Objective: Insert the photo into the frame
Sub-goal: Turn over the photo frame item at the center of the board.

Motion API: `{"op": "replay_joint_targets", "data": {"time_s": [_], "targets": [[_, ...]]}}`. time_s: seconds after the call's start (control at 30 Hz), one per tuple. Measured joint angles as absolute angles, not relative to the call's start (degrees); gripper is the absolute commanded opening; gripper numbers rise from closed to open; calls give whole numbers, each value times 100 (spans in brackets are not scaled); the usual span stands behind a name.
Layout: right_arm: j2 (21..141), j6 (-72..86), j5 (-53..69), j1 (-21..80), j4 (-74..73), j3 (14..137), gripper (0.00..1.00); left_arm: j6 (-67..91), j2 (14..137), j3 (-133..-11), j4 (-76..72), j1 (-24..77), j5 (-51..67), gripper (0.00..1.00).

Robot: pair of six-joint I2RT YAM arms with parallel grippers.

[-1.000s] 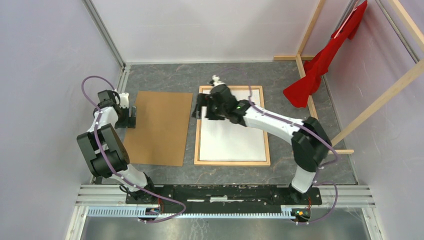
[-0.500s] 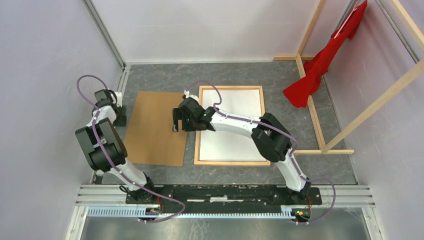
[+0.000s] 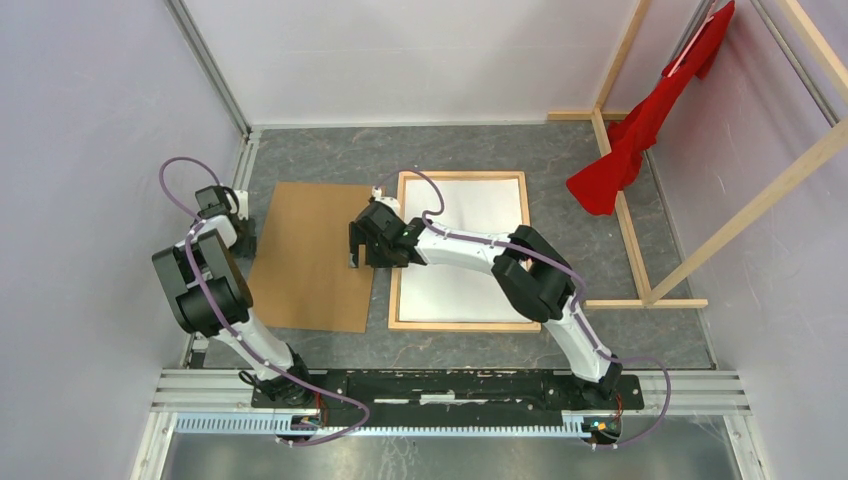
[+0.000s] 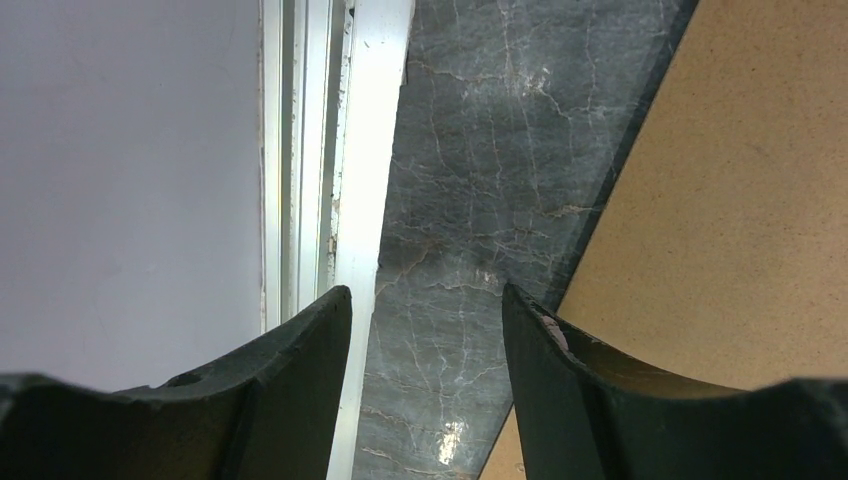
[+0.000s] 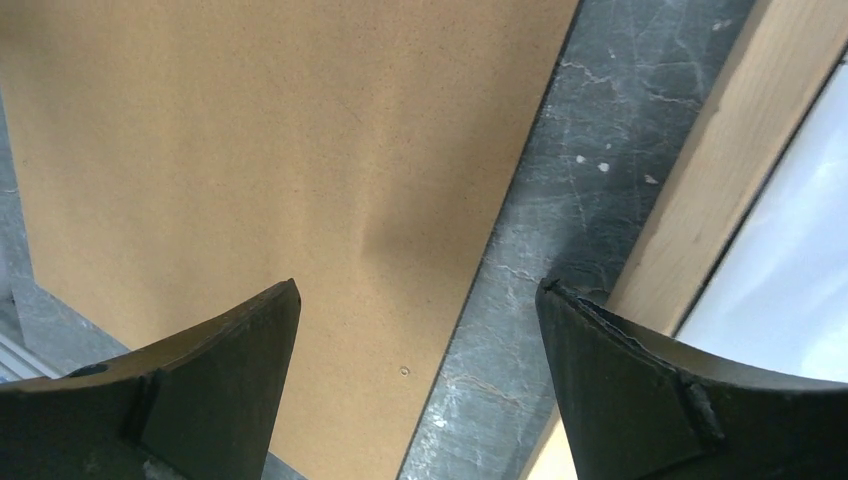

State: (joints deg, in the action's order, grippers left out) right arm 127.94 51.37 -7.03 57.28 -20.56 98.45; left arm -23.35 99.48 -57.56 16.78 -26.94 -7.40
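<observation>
The frame (image 3: 465,325) of light wood lies flat right of centre, and the photo (image 3: 490,205) rests inside it with its white back up. In the right wrist view the frame's rail (image 5: 720,170) and the photo's white sheet (image 5: 790,280) show at the right. My right gripper (image 3: 358,250) hangs open over the right edge of the brown backing board (image 3: 310,270), its jaws (image 5: 418,290) straddling that edge and the bare strip beside it. My left gripper (image 3: 243,235) is open at the board's left edge, with nothing between its fingers (image 4: 425,295).
A red cloth (image 3: 640,130) hangs on the wooden rack (image 3: 625,215) at the back right. An aluminium rail (image 4: 365,150) and the wall run close along my left gripper. The table is dark marbled grey (image 3: 330,160).
My right arm has swung left from over the frame to the backing board's right edge. My left gripper has narrowed somewhat and stayed by the board's left edge.
</observation>
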Motion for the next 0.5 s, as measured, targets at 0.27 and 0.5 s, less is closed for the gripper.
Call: {"op": "replay_joint_targets", "data": {"time_s": [0.27,0.5], "targets": [[13065,5360,-607,5765,-1741,10075,94,-2338,9880,-5594,1472,-2692,-578,61],[13131,5542,-384,5752,-1468,10084,93,-2342,9778,-5367,1225,-2596,-545,53]]}}
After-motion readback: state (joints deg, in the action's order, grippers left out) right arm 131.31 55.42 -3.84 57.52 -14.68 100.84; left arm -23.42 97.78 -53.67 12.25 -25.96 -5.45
